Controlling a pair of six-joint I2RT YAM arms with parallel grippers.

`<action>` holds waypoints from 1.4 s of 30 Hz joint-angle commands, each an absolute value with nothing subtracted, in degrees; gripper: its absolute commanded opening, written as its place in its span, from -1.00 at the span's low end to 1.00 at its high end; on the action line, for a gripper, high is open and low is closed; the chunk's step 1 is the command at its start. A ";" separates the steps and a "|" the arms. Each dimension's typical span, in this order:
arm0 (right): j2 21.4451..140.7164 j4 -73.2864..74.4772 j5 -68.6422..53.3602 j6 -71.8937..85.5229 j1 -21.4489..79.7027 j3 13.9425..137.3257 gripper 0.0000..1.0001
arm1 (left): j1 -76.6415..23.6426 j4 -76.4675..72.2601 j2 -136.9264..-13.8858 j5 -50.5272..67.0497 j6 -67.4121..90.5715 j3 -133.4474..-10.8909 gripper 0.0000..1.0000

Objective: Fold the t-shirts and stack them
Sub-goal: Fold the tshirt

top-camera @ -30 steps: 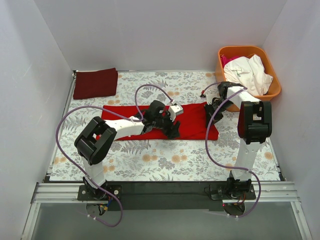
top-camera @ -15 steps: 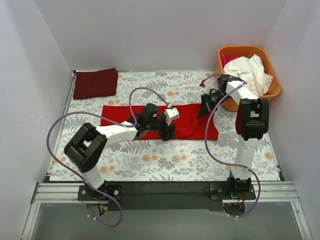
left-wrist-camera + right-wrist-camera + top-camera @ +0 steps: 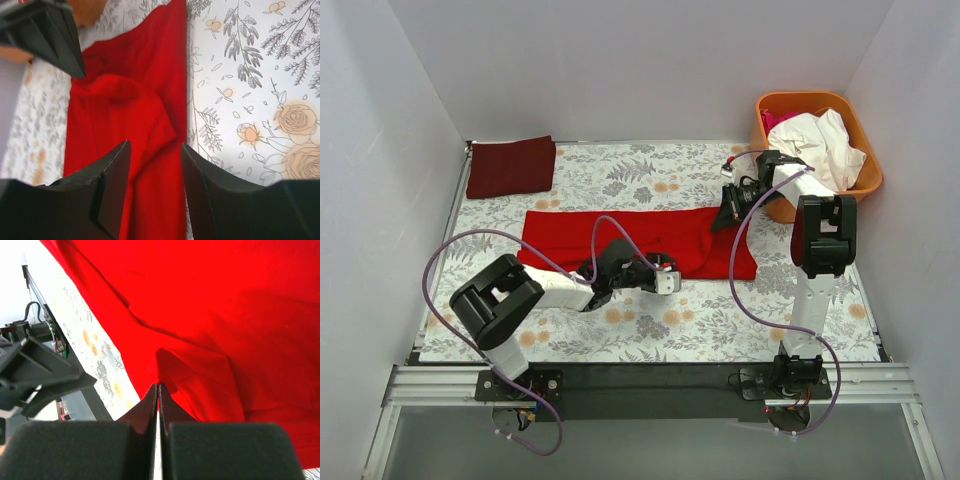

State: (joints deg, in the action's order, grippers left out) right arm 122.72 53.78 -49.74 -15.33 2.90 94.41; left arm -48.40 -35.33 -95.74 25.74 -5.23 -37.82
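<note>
The bright red t-shirt (image 3: 620, 232) lies as a long folded strip across the table's middle. My left gripper (image 3: 660, 273) is low at the strip's near edge. In the left wrist view its jaws (image 3: 154, 147) stand apart, with red cloth (image 3: 125, 100) lying flat in the gap. My right gripper (image 3: 722, 217) is shut at the strip's far right end, and its tips (image 3: 159, 386) pinch a raised peak of the red cloth (image 3: 210, 315). The dark maroon t-shirt (image 3: 510, 167) lies folded at the back left. The white t-shirt (image 3: 820, 145) is crumpled in the tub.
An orange plastic tub (image 3: 802, 98) stands at the back right corner, with a bit of pink cloth (image 3: 775, 121) beside the white shirt. A floral cloth (image 3: 720, 320) covers the table. White walls close in three sides. Purple cables loop off both arms.
My left gripper turned at the near edge of the red shirt, its jaws narrowing. My right gripper, still shut on the cloth, moved back and left.
</note>
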 commanded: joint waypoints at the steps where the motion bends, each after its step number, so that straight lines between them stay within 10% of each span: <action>1: 122.87 53.88 -52.12 -14.06 0.61 92.55 -0.97 | -50.09 -44.64 -97.82 24.52 -15.10 -37.27 -0.15; 31: 121.55 53.88 -51.59 -14.15 0.62 91.58 -0.97 | -50.89 -51.50 -111.36 23.29 -20.66 -43.15 -0.49; 36: 120.94 53.79 -51.59 -14.50 0.53 91.14 -0.97 | -50.89 -53.08 -110.92 23.29 -19.25 -43.25 -0.99; 42: 120.76 53.00 -52.73 -13.89 0.53 91.32 -0.97 | -48.87 -52.91 -106.88 23.03 -15.39 -43.33 -1.00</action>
